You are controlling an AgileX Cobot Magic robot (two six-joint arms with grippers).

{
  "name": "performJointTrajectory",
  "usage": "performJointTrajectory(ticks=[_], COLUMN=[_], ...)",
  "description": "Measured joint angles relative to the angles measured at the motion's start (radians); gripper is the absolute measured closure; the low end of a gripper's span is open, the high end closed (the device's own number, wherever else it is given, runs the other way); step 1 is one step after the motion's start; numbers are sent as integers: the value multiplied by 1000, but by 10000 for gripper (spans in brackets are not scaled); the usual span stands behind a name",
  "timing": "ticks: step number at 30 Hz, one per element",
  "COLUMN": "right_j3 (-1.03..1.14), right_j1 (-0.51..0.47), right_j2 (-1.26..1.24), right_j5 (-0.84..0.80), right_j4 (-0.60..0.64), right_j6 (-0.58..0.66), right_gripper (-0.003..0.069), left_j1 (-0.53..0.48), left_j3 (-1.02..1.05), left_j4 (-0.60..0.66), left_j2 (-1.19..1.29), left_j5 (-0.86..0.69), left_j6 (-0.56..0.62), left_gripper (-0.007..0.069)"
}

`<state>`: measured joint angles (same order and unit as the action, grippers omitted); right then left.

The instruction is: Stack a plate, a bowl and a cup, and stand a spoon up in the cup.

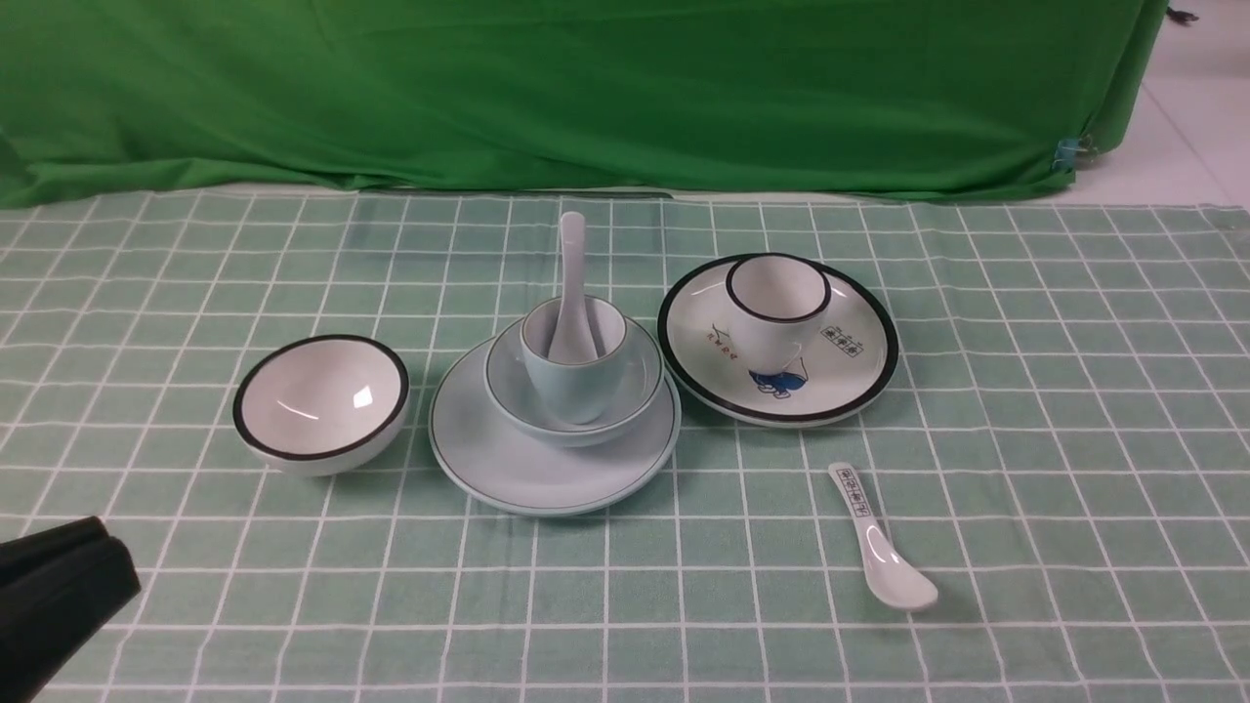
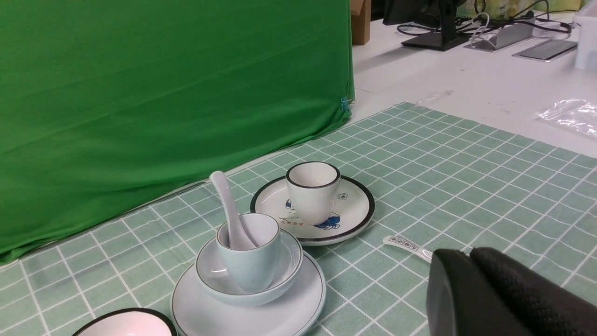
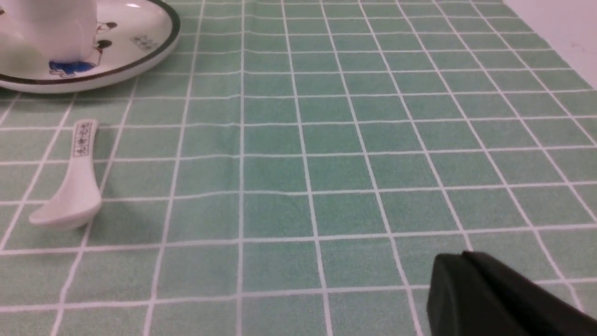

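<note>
The pale blue plate (image 1: 508, 467) lies at the table's middle. The pale blue bowl (image 1: 508, 391) sits on it, and the pale blue cup (image 1: 576, 376) stands in the bowl. The plain white spoon (image 1: 569, 283) stands in the cup, handle up and leaning back. The stack also shows in the left wrist view: plate (image 2: 280, 317), bowl (image 2: 289, 261), cup (image 2: 252, 266), spoon (image 2: 228, 210). My left gripper (image 1: 103, 547) is shut and empty at the front left, apart from the stack; it also shows in its wrist view (image 2: 468, 252). My right gripper (image 3: 461, 255) is shut and empty over bare cloth.
A white bowl with black rim (image 1: 320, 402) sits left of the stack. A black-rimmed cartoon plate (image 1: 840, 381) carrying a black-rimmed cup (image 1: 778, 308) sits to the right. A spoon with printed handle (image 1: 879, 537) lies in front of it. A green curtain (image 1: 586, 88) hangs behind.
</note>
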<state>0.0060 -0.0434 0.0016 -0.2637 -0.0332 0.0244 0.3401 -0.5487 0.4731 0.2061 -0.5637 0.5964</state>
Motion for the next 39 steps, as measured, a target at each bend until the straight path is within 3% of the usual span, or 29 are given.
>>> performJointTrajectory(ticks=[9, 39], right_j3=[0, 0], right_j1=[98, 99], right_j2=[0, 0], right_j5=[11, 25], right_j4=[15, 20], right_j6=[96, 90], right_gripper=[643, 597], left_j1=[0, 0], left_j3=[0, 1], left_j4=[0, -7], left_j2=[0, 0], left_j5=[0, 6], left_j6=[0, 0], left_gripper=[608, 608])
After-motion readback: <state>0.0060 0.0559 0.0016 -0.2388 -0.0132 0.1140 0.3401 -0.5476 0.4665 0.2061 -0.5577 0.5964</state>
